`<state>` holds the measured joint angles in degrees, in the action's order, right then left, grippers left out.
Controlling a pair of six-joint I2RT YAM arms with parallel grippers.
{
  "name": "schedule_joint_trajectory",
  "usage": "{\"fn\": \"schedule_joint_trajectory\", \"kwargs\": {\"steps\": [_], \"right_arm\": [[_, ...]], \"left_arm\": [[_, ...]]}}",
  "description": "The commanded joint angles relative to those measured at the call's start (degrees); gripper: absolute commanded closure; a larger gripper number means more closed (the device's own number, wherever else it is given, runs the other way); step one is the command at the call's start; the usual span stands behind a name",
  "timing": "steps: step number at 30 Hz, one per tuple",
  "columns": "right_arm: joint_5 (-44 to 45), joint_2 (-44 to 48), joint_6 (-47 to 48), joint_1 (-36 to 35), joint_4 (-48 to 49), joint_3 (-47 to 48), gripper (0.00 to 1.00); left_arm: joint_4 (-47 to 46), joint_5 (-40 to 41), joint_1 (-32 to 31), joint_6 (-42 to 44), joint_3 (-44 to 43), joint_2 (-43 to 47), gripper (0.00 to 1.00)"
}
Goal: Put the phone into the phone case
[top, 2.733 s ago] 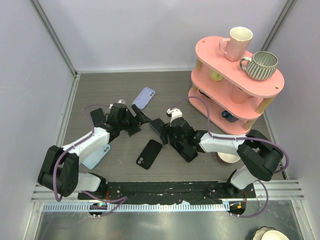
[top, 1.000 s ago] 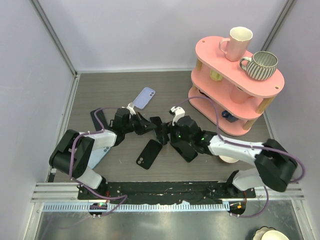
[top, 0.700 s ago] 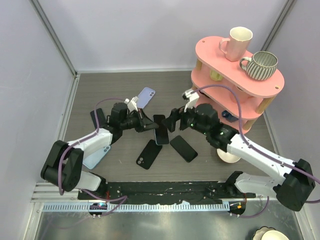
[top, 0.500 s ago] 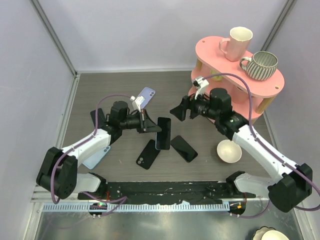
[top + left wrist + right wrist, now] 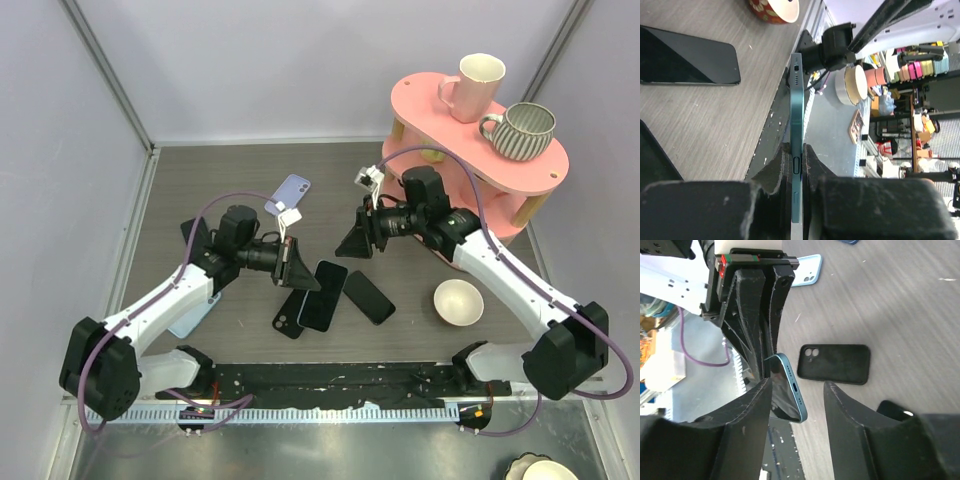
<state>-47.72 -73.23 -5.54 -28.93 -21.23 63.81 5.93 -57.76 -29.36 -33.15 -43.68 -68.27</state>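
My left gripper (image 5: 297,272) is shut on the phone (image 5: 322,297), a teal-edged handset with a dark screen. It holds the phone tilted above the black phone case (image 5: 285,318), which lies flat and partly hidden beneath it. In the left wrist view the phone (image 5: 796,100) stands edge-on, pinched between the pads of the left gripper (image 5: 797,160). My right gripper (image 5: 352,244) hangs open behind the phone, apart from it. In the right wrist view the right gripper (image 5: 807,410) looks down at the phone (image 5: 787,390) and the case (image 5: 835,364), with the phone seen between its fingers.
A second dark phone (image 5: 370,296) lies flat right of the case. A lavender case (image 5: 288,195) lies farther back and a light blue one (image 5: 190,315) under the left arm. A white bowl (image 5: 458,302) and a pink shelf (image 5: 470,150) with mugs stand at the right.
The left gripper has carried the phone up off the table, then down and nearer, over the black case. The right arm has pulled back up to the right, its jaws narrower.
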Motion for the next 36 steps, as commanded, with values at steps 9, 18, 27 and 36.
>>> {"fn": "schedule_joint_trajectory", "kwargs": {"steps": [9,18,27,36], "right_arm": [[-8.97,-2.09,-3.69,-5.52,4.89,-5.46,0.48],[-9.67,-5.17,-0.26,-7.46,1.63,-3.87,0.72],[-7.57,0.18,-4.19,-7.55,6.72,-6.85,0.99],[3.77,10.82,-11.85,-7.55,7.87,-11.78,0.99]], "left_arm": [[4.0,-3.76,-3.59,6.34,-2.02,2.62,1.0],[4.35,-4.73,-3.86,6.95,-1.85,3.23,1.0],[16.11,3.25,-3.86,15.38,-8.25,2.18,0.49],[23.24,49.8,-1.5,15.4,-22.05,-0.18,0.24]]}}
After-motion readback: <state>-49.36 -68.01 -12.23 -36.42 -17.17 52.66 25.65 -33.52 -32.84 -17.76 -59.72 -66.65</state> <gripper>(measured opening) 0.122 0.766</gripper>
